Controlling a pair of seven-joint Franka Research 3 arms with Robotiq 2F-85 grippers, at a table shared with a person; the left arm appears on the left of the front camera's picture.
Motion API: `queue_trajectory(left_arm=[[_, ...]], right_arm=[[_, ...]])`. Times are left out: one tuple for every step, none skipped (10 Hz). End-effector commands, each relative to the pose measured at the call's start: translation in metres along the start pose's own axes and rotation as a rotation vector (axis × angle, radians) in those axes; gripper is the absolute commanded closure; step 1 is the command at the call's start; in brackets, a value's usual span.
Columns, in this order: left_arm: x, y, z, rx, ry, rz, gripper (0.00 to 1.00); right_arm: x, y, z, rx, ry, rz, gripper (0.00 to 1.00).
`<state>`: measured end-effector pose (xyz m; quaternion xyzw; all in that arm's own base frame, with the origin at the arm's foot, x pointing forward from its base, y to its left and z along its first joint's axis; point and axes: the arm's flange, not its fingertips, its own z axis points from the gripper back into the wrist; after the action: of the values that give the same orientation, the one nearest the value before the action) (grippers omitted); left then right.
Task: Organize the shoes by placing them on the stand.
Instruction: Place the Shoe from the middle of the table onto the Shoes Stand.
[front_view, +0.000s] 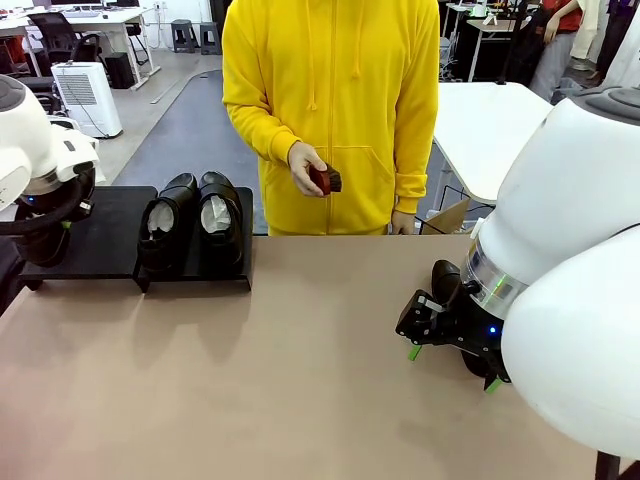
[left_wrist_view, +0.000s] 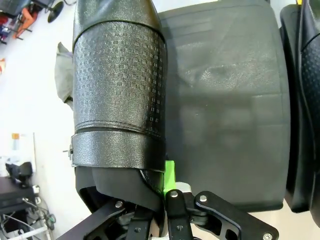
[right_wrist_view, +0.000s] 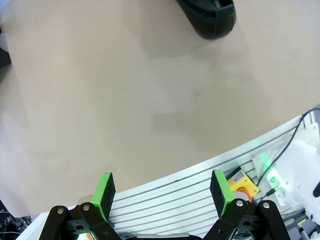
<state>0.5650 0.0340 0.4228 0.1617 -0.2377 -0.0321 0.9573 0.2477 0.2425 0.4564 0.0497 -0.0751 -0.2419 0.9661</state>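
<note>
Two glossy black shoes (front_view: 165, 228) (front_view: 222, 218) with white paper inside stand side by side on the right part of the low black stand (front_view: 110, 235). A third shoe (left_wrist_view: 120, 90), with an embossed upper and a strap, hangs over the stand's left end (left_wrist_view: 225, 100), and my left gripper (left_wrist_view: 160, 180) is shut on its opening. In the front view this shoe (front_view: 40, 245) shows under the left arm. My right gripper (right_wrist_view: 162, 192) is open and holds nothing, low over the table's near right side (front_view: 453, 368). A black shoe's heel (right_wrist_view: 210, 15) lies on the table just beyond it (front_view: 445, 272).
A person in a yellow hoodie stands at the far edge, with a small reddish-brown brush (front_view: 325, 180) in one hand. The tan tabletop (front_view: 300, 370) is bare in the middle. The table's metal edge rail (right_wrist_view: 200, 180) runs beneath my right fingers.
</note>
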Motion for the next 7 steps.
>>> queue_trajectory(left_arm=[[0.007, 0.000, -0.003, 0.017, 0.023, 0.036, 0.88], [0.006, -0.001, -0.004, 0.007, 0.039, 0.049, 0.70], [0.006, -0.002, -0.007, 0.001, 0.041, 0.047, 0.50], [0.006, -0.002, -0.010, -0.007, 0.042, 0.061, 0.30], [0.007, 0.000, -0.011, 0.007, 0.037, 0.079, 0.11], [0.007, 0.002, -0.005, 0.033, 0.016, 0.092, 0.00], [0.007, 0.004, 0.008, 0.040, -0.017, 0.120, 0.00]], right_arm=[[0.003, 0.002, -0.001, 0.004, -0.004, 0.011, 0.00], [0.003, 0.002, -0.001, 0.004, -0.004, 0.011, 0.00], [0.003, 0.002, -0.001, 0.004, -0.004, 0.011, 0.00], [0.003, 0.002, -0.001, 0.004, -0.004, 0.011, 0.00], [0.003, 0.002, -0.001, 0.004, -0.004, 0.011, 0.00], [0.003, 0.002, -0.001, 0.004, -0.004, 0.011, 0.00], [0.003, 0.002, -0.001, 0.004, -0.004, 0.011, 0.00]])
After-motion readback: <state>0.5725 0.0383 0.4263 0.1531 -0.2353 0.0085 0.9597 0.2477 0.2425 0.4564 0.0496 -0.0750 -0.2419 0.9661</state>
